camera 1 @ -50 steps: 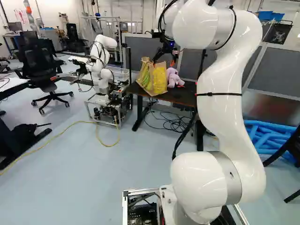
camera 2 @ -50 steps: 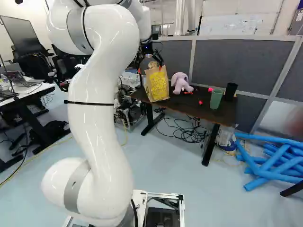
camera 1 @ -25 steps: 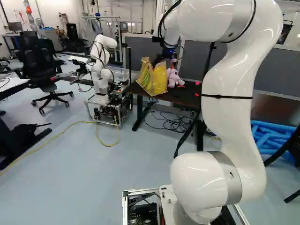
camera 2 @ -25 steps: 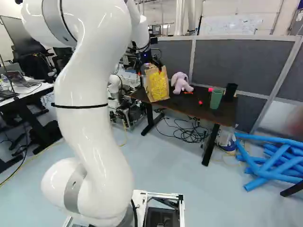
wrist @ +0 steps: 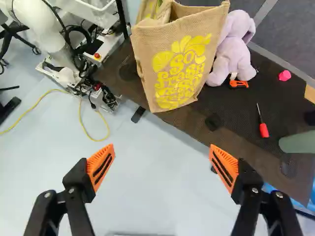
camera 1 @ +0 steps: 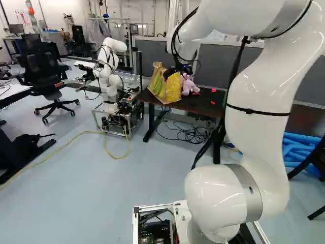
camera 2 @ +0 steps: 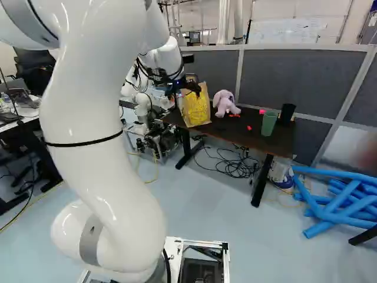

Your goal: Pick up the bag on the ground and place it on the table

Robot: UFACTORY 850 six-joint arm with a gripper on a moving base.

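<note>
Bag point(wrist: 179, 64) on dark table point(camera 2: 238, 132), grey partition point(camera 2: 294, 79) behind, blue tubes point(camera 2: 339, 216) nearby

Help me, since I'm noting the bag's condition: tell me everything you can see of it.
The bag is tan, of coarse woven, burlap-like cloth, with yellow lettering and a leafy, fruit-like design on its broad face; the left base view shows green on another side. It stands upright on the dark table, close to the edge, its top rim uneven. The lilac plush toy is right beside it; whether they touch is unclear. The open gripper isn't holding it.
</note>
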